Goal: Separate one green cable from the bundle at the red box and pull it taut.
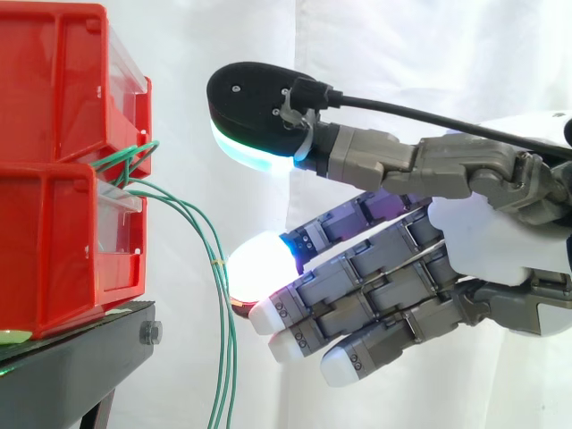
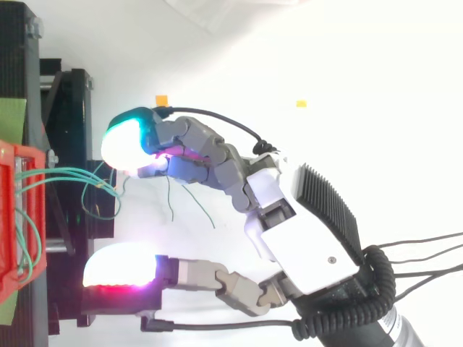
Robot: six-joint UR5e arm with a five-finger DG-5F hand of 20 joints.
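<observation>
The hand [image 1: 496, 237] was released, its fingers [image 1: 375, 268] spread. Green cables [image 1: 217, 262] hung from the red bins [image 1: 54, 241] past the stand's [image 1: 80, 357] edge, near the hand.

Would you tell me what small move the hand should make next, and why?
Probably ease the hand toward the red bins until one of the green cables sits between its fingers: the hand is open, holding nothing, and the cables hang just ahead.
</observation>
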